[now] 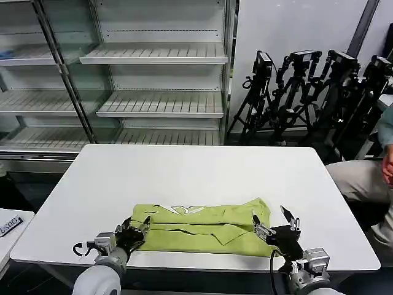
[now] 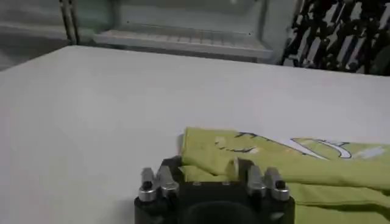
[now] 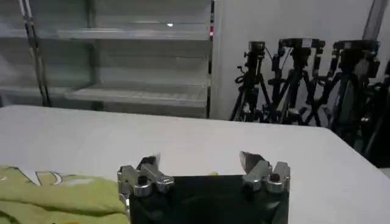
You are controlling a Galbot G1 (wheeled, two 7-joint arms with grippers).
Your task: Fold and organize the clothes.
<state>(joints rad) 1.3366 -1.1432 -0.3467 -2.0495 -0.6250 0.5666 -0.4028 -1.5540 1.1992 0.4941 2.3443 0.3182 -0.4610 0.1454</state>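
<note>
The clothes are one lime-green shirt [image 1: 199, 228], lying folded into a long band near the front edge of the white table [image 1: 184, 172]. My left gripper [image 1: 138, 225] sits low at the shirt's left end. In the left wrist view the shirt's corner [image 2: 213, 159] lies between the fingers of this gripper [image 2: 204, 164], which stand apart, open. My right gripper [image 1: 268, 215] is open at the shirt's right end, raised a little. In the right wrist view this gripper [image 3: 198, 160] has nothing between its fingers, and the shirt [image 3: 61, 195] lies off to one side.
Empty white shelves [image 1: 159, 55] stand behind the table. Black tripods [image 1: 307, 92] are grouped at the back right. A seated person [image 1: 368, 178] is at the right edge, away from the shirt. A small side table [image 1: 9, 224] stands at the left.
</note>
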